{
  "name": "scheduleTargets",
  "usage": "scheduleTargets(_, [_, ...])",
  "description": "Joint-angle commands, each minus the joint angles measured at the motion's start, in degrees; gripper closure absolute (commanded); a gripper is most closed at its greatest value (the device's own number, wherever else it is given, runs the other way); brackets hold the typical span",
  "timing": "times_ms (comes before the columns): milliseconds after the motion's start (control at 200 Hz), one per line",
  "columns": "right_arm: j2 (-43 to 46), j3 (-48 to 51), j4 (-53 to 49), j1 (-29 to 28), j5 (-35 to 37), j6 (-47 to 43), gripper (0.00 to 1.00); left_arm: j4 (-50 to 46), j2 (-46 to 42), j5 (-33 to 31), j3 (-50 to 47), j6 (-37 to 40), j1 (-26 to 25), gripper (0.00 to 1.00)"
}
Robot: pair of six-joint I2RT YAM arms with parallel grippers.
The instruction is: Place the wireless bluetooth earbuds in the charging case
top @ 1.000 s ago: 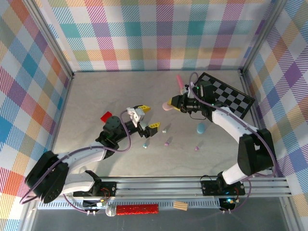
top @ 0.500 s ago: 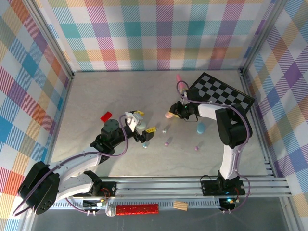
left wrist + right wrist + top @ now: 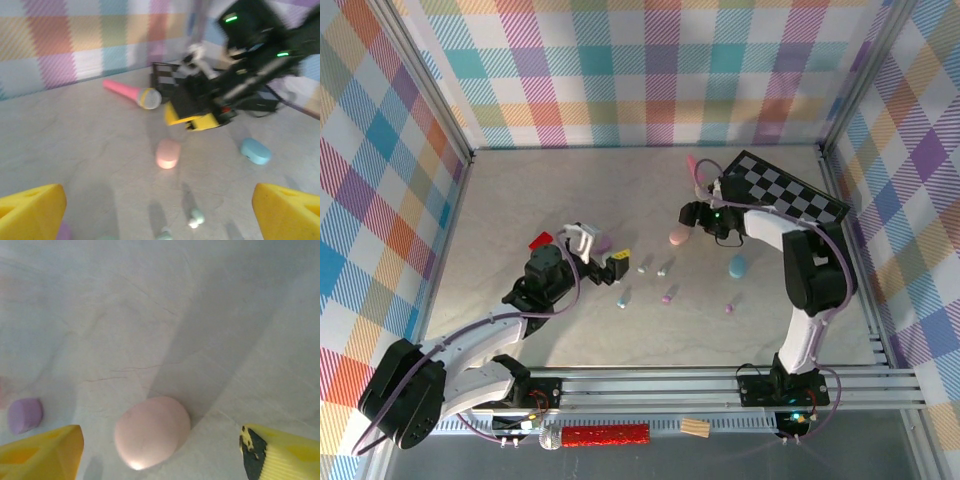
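Top external: five earbuds (image 3: 667, 296) lie loose mid-desk (image 3: 520, 190), tiny and short-stemmed: three nearer (blue, two purple), two mint behind. Left gripper (image 3: 160, 214) stands wide and empty, just left of the mint pair. Four oval cases: purple case (image 3: 602, 243), mint case, blue case (image 3: 739, 265), pink case (image 3: 678, 237). Right gripper (image 3: 162, 452) is spread wide astride the pink case, not touching it.
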State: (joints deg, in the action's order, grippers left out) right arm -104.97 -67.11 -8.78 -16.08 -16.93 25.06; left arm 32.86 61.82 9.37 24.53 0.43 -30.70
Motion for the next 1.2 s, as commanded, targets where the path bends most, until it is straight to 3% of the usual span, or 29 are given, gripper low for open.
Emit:
scheduleTargets(0, [5.2, -0.9, -4.8, -1.6, -3.5, -14.4, 0.14, -1.7, 0.9, -6.3, -0.3, -11.1, 4.3, 0.05])
scheduleTargets(135, [7.4, -1.9, -10.1, -7.4, 0.2, -31.0, 0.08, -3.4, 1.4, -9.4, -1.5, -21.5, 10.7, 0.05])
scheduleTargets(265, [7.1, -2.5, -11.4, -12.7, -1.2, -43.5, 0.06, -4.8, 0.5, -8.5, -2.8, -29.7, 16.0, 0.04])
scheduleTargets(520, [0.2, -6.5, -12.3, -23.0, -2.4, -63.0, 0.06, -7.5, -1.5, -5.7, -4.0, -35.8, 20.9, 0.03])
scheduleTargets(870, [-12.5, -17.8, -15.0, -25.2, -1.5, -70.9, 0.10, -10.4, -5.1, -5.0, -4.5, -33.7, 21.9, 0.02])
scheduleTargets(1200, [-20.5, -27.7, -21.7, -26.6, 1.4, -72.4, 0.23, -13.5, -8.2, -7.3, -5.6, -33.5, 23.3, 0.02])
